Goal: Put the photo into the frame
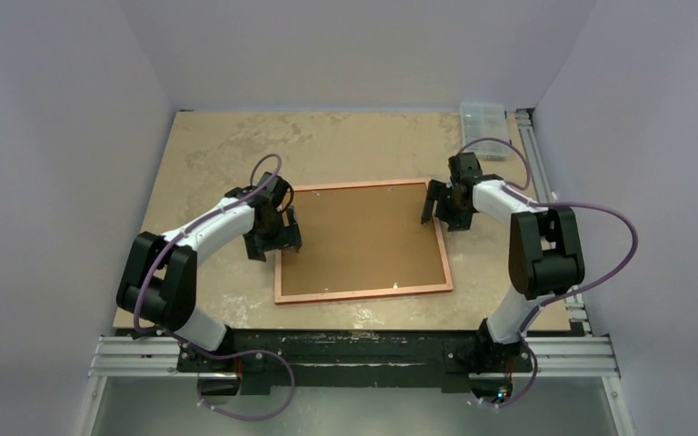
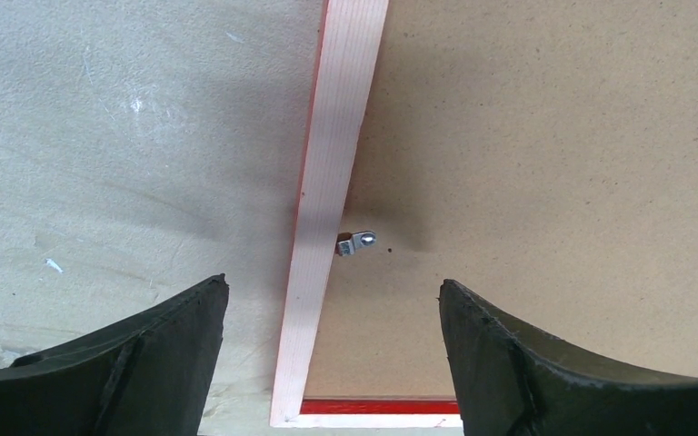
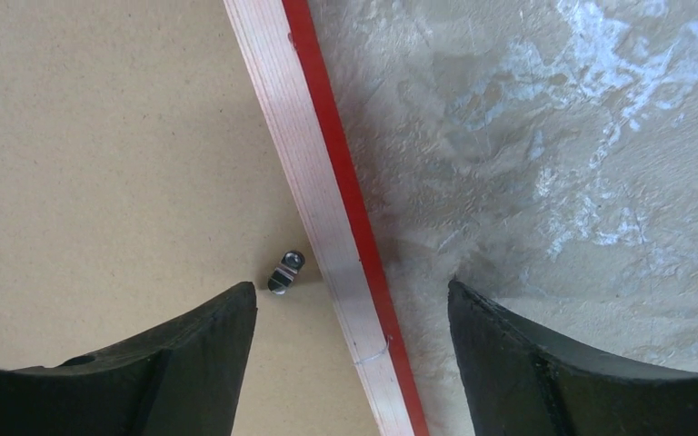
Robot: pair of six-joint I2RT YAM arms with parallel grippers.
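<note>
- Left gripper [image 2: 332, 286]: jaws wide, nothing held, poised astride the left short rail of the frame [image 1: 363, 292]. One finger is over the table [image 1: 218, 145], the other over the backing board [image 1: 363, 238].
- Right gripper [image 3: 353, 291]: likewise wide and empty, astride the opposite short rail.
- Frame lies back-up, long axis left to right between the arms; each short rail runs crossways to the jaws above it.
- Turn clip [image 2: 356, 242] sits just inboard of the left rail; second clip [image 3: 285, 271] mirrors it.
- Photo: not visible; whether it is under the board, cannot tell.
- Judgement: arms equally near, each serves its own side.

Left arm [image 1: 207, 229], right arm [image 1: 507, 202]: jaws wide apart
</note>
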